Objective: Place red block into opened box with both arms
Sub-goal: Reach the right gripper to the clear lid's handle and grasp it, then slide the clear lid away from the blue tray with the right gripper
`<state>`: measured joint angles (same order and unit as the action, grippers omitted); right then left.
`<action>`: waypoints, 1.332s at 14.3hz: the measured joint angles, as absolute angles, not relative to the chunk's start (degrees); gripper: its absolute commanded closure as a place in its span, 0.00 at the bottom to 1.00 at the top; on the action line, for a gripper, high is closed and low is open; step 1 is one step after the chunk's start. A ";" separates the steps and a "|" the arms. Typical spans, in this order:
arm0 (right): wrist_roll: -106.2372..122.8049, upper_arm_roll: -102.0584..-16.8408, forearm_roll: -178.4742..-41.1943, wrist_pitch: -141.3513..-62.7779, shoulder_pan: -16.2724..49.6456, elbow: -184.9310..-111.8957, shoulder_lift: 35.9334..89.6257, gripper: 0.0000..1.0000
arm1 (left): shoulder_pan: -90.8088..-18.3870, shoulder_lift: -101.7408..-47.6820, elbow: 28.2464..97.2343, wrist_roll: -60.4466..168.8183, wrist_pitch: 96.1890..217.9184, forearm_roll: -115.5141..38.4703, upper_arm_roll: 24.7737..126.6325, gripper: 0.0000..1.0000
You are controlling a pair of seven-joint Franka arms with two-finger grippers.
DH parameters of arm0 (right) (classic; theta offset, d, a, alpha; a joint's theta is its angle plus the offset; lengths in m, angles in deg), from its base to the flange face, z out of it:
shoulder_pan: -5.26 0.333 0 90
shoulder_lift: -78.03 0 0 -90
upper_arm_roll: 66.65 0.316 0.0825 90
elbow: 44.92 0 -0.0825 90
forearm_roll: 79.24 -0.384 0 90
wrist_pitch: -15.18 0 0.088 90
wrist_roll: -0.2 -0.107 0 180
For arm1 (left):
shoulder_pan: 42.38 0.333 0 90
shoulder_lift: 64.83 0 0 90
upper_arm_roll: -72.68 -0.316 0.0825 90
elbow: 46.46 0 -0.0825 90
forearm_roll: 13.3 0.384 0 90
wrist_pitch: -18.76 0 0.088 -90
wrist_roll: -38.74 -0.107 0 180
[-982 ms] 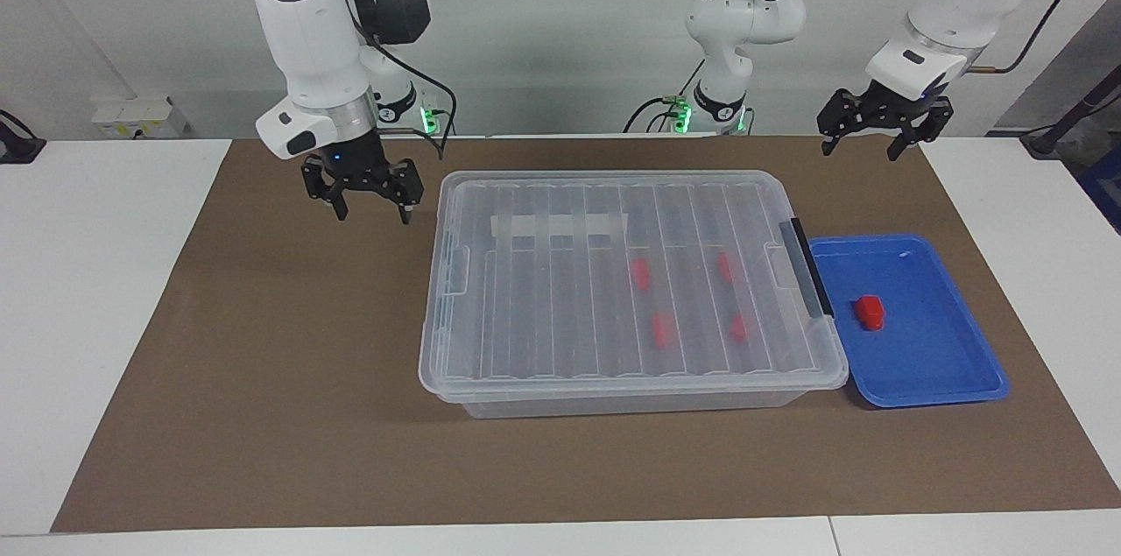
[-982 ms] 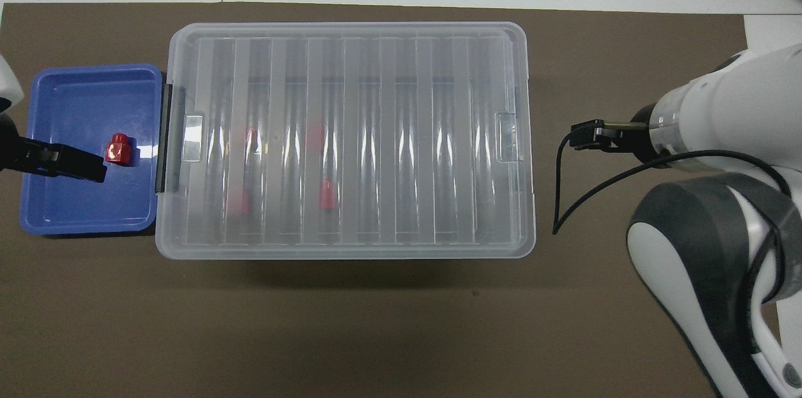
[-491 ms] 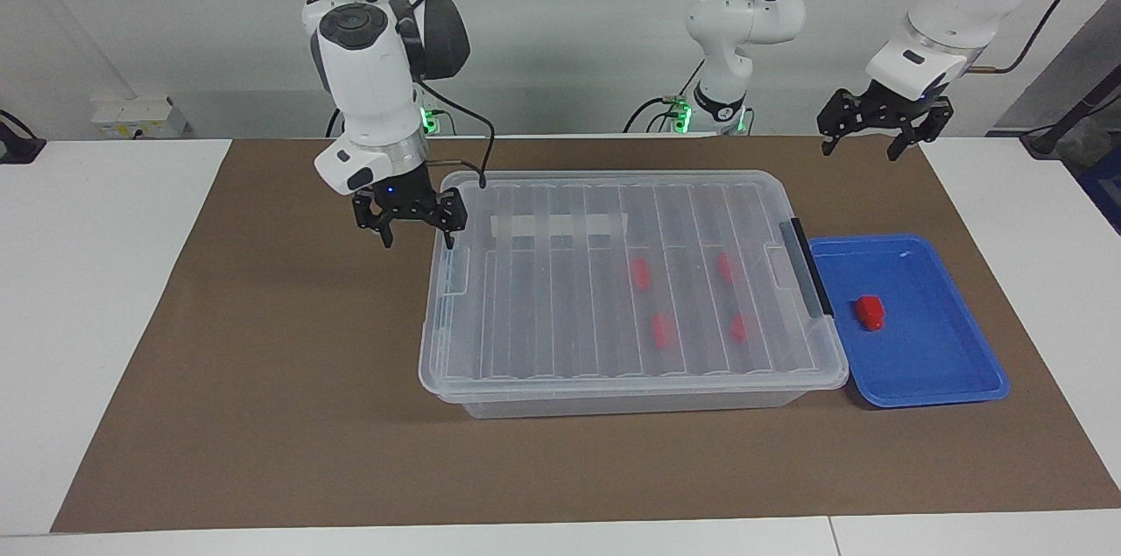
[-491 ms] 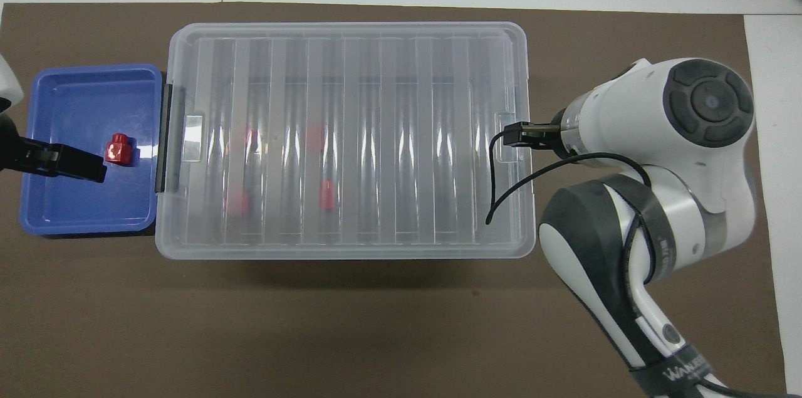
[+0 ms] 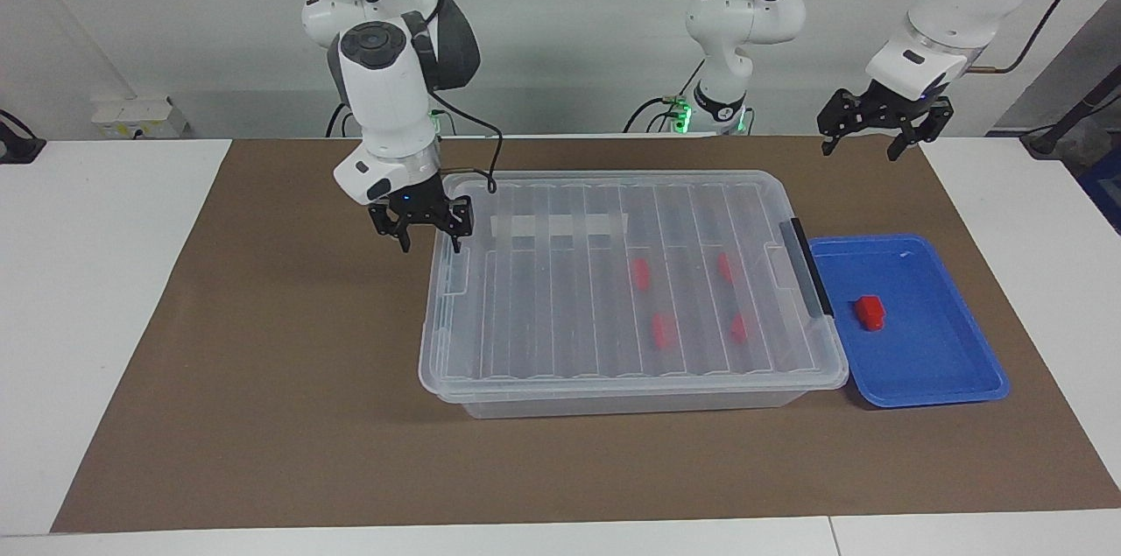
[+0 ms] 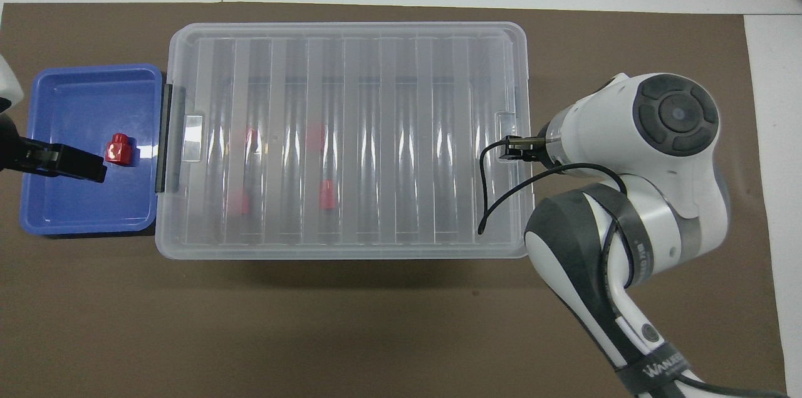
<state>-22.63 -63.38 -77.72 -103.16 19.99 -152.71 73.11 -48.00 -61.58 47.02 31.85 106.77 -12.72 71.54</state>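
A small red block [image 5: 870, 312] [image 6: 119, 150] lies in the blue tray [image 5: 928, 381]. The clear box [image 5: 613, 179] [image 6: 351, 31] stands in the middle of the brown mat with its ribbed lid on. Several more red blocks [image 5: 640, 273] show through the lid. My right gripper [image 5: 429, 246] hangs at the box's end toward the right arm. Its fingers are apart, one over the lid's rim and one outside the box, holding nothing. My left gripper [image 5: 876, 151] [image 6: 94, 166] waits open, raised over the tray's end of the mat.
The tray [image 6: 88, 222] abuts the box's end with the black handle [image 5: 810, 267]. A loose black cable [image 6: 495, 197] from the right wrist dangles over the lid. Brown mat [image 5: 263, 416] lies bare around the box; white table lies past its edges.
The right arm has swung in from over the bare mat to the box's end and come lower, its fingers drawing a little closer together. The left arm has not moved.
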 measured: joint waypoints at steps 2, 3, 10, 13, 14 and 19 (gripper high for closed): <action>-22.63 -63.38 -77.72 -103.16 19.99 -152.85 73.11 0.62 | -48.00 -61.58 47.02 31.85 106.77 -12.72 71.54 0.00; -22.63 -63.38 -77.72 -103.16 19.99 -152.89 73.11 0.65 | -48.00 -61.58 47.02 31.85 106.77 -12.72 71.54 0.00; -22.33 -63.48 -77.83 -103.17 19.78 -152.96 73.46 1.00 | -48.00 -61.58 47.02 31.86 106.77 -12.72 71.54 0.00; -17.97 -63.65 -77.83 -103.10 17.49 -153.06 73.50 1.00 | -48.00 -61.58 47.02 31.86 106.77 -12.72 71.54 0.00; -15.64 -63.67 -77.84 -102.80 16.09 -153.06 73.54 1.00 | -48.00 -61.58 47.02 31.86 106.77 -12.70 71.52 0.00; -5.97 -63.85 -77.95 -100.49 9.61 -153.02 74.07 1.00 | -41.83 -61.60 47.02 31.92 110.13 -11.30 71.09 0.00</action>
<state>-5.97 -63.85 -77.95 -100.49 9.61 -153.02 74.07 -41.83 -61.60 47.02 31.92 110.13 -11.30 71.09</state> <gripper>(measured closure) 0.837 0.000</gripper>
